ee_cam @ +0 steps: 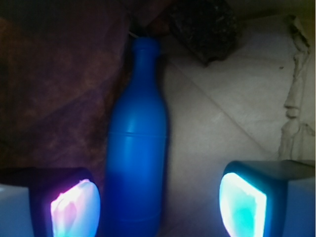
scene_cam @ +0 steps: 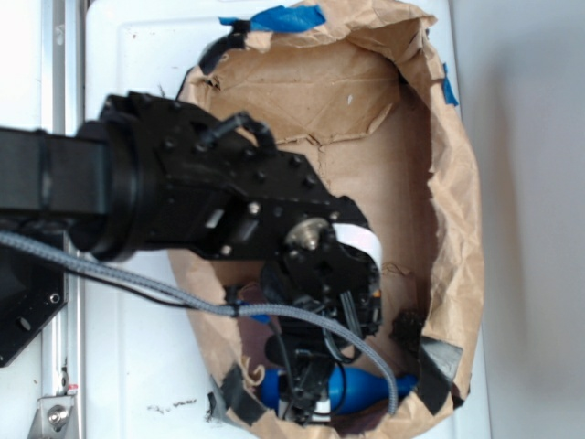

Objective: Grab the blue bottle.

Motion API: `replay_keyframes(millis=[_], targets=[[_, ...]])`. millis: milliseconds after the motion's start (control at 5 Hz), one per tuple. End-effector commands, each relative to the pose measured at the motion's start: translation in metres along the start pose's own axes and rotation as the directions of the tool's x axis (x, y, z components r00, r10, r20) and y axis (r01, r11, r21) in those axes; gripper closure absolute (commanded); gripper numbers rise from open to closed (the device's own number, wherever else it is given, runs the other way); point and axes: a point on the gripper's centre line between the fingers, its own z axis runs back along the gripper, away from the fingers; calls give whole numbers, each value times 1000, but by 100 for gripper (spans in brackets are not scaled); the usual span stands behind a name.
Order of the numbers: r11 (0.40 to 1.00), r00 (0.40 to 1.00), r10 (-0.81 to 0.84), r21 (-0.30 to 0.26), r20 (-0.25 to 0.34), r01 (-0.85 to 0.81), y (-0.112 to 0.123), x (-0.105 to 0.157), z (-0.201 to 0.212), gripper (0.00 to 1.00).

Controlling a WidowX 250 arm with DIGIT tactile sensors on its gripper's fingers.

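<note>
Lying on its side inside a brown paper-lined tray [scene_cam: 457,192]: one blue bottle [ee_cam: 136,148], smooth plastic, wide body tapering to a narrow neck.

Location: near end of the tray, directly beneath the arm; in the exterior view only part of its body shows under the gripper [scene_cam: 306,389].

Gripper state: jaws spread wide, one glowing pad [ee_cam: 74,210] on each side of the bottle's body, neither visibly touching it. The bottle sits closer to the pad at left in the wrist view than to the other.

Progress, as judged: approach and straddling done; closing on the body and lifting remain. Bottle not yet grabbed.
</note>
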Motion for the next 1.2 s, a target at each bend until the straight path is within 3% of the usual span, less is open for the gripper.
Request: replay_keyframes(millis=[0,400,600,800,1000], targets=[[998,999,-37,49,-7,38,-10,11,-21,0],[985,999,-19,169,-30,24,-1,14,-26,0],[955,999,20,297,-30,-11,13,15,-18,0],[924,998,69,378,-3,-63,24,13,-7,29],[925,996,91,369,27,-94,31,12,4,100]])
